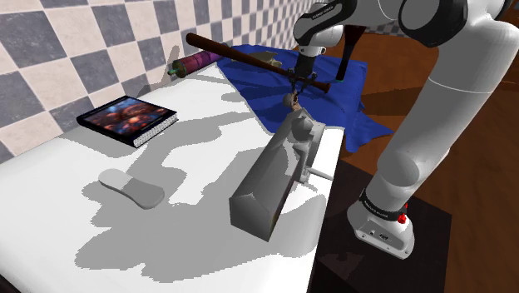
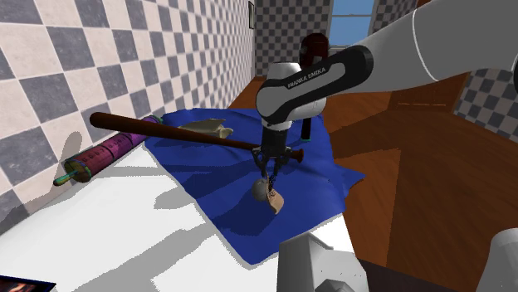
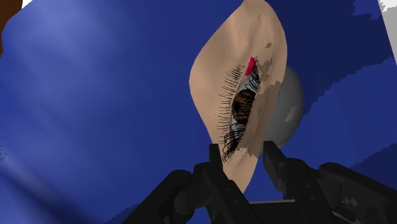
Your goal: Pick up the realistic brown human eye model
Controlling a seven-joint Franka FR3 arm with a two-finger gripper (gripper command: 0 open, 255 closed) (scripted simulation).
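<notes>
**Eye model clasped above blue cloth**
The skin-coloured, lashed, brown-irised eye model (image 3: 245, 95) is gripped at its narrow tip by the black two-finger gripper (image 3: 245, 158), jaws nearly closed, over the crumpled blue cloth (image 2: 207, 178) spread on the white tabletop (image 2: 124, 224).

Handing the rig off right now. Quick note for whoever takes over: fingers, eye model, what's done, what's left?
Gripper: fingers shut on the thin upper edge of the eye model, and they look to be clasping it.
Eye model: upright under the gripper, over the blue cloth, near the knob end of the brown bat. I cannot tell if it is off the cloth.
Done: approach and, by the look of it, the grasp.
Left: lift it clear. Only a narrow edge is pinched, so it may slip; raise slowly and check that it comes up.
</notes>
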